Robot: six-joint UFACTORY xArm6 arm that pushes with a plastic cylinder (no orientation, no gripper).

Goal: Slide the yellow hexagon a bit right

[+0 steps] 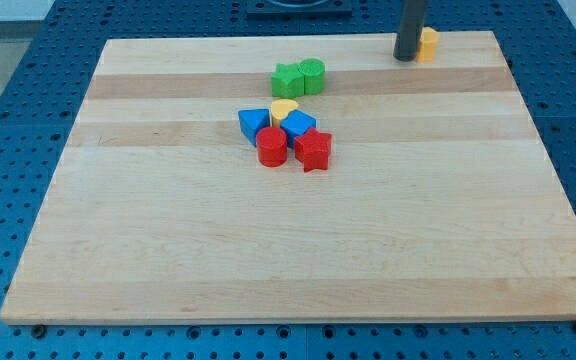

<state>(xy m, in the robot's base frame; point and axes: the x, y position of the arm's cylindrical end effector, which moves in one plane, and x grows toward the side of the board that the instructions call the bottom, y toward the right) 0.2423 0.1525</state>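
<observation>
My tip (406,57) touches the yellow hexagon's (428,44) left side.

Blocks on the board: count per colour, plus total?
Green: 2, a green star-like block and a green rounded block
Blue: 2, a blue triangle and a blue block
Red: 2, a red cylinder and a red star
Yellow: 2, a yellow heart and the yellow hexagon, partly hidden behind my tip
Total: 8
</observation>
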